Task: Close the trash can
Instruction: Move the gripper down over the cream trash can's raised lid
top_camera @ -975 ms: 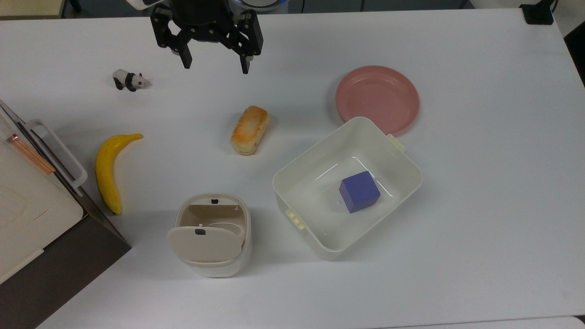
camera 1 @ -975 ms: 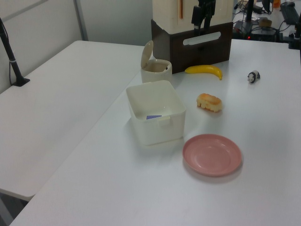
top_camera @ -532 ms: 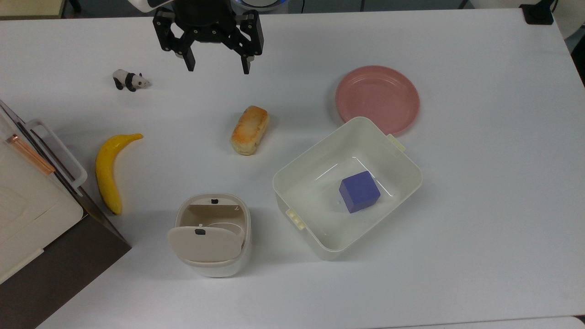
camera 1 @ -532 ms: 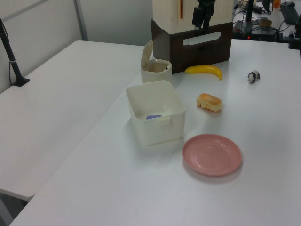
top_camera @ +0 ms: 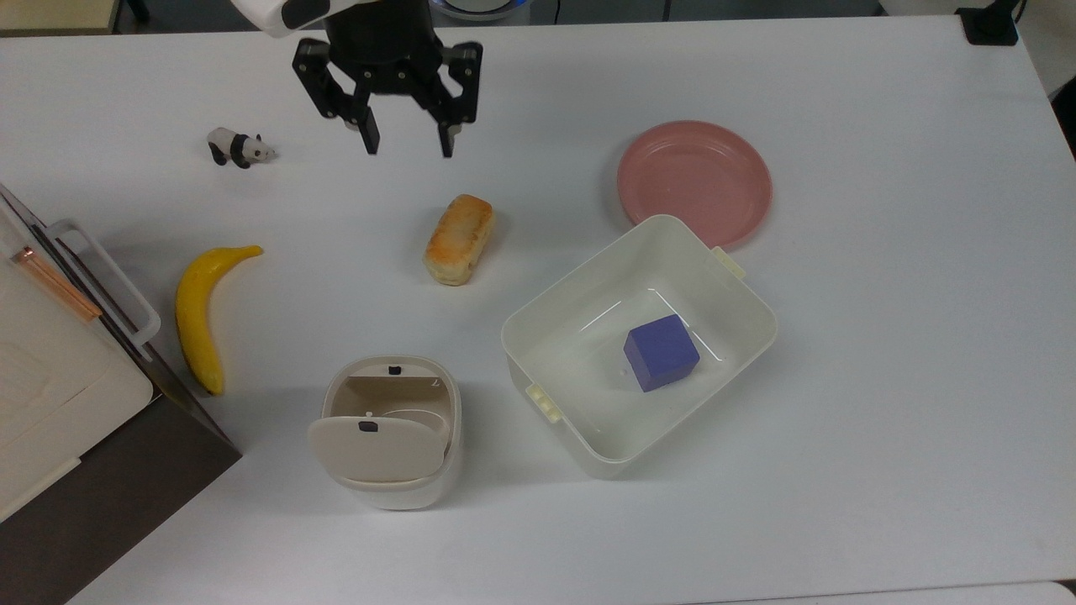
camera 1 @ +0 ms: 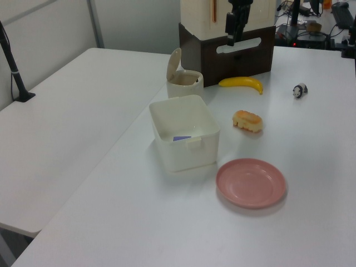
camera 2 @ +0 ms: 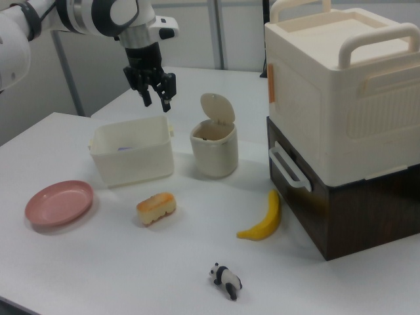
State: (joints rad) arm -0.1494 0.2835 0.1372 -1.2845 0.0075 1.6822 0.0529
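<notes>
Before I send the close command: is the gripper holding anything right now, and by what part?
Nothing is held. The black two-finger gripper is open and empty, up in the air, well apart from the small cream-white plastic trash can, whose beige hinged lid stands raised.

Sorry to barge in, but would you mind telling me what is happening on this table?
A robot arm is set to close the trash can, whose lid stands up open. Its gripper is open, holds nothing, and hangs above the table between the toy panda and the pink plate, apart from the can. Nothing is touched.
</notes>
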